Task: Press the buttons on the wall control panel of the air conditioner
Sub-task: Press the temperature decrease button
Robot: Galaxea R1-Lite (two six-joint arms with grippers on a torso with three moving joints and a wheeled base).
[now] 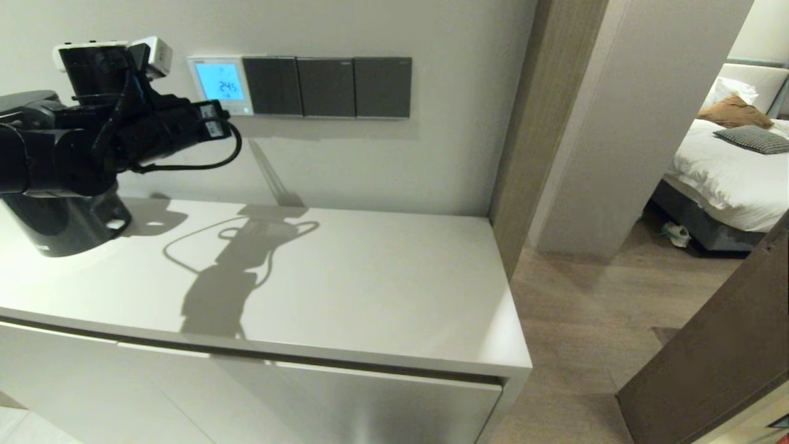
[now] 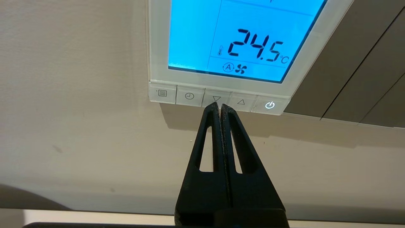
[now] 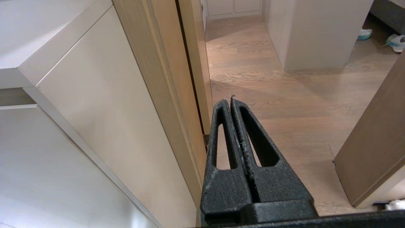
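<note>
The white wall control panel (image 1: 220,84) hangs on the wall, its screen lit blue and reading 24.5. In the left wrist view the panel (image 2: 240,47) fills the top, with the row of pale buttons (image 2: 218,98) along its lower edge and a lit power button (image 2: 269,105) at one end. My left gripper (image 2: 220,105) is shut and empty, its tips at the down-arrow button (image 2: 216,98); I cannot tell if they touch. In the head view the left gripper (image 1: 216,120) is just below the panel. My right gripper (image 3: 229,100) is shut, empty and parked low beside the cabinet.
Three dark grey switch plates (image 1: 327,87) sit right of the panel. A white cabinet top (image 1: 370,290) runs below the wall. A black cable (image 1: 216,161) loops off the left wrist. A wooden door frame (image 1: 524,135) and an open doorway to a bedroom lie to the right.
</note>
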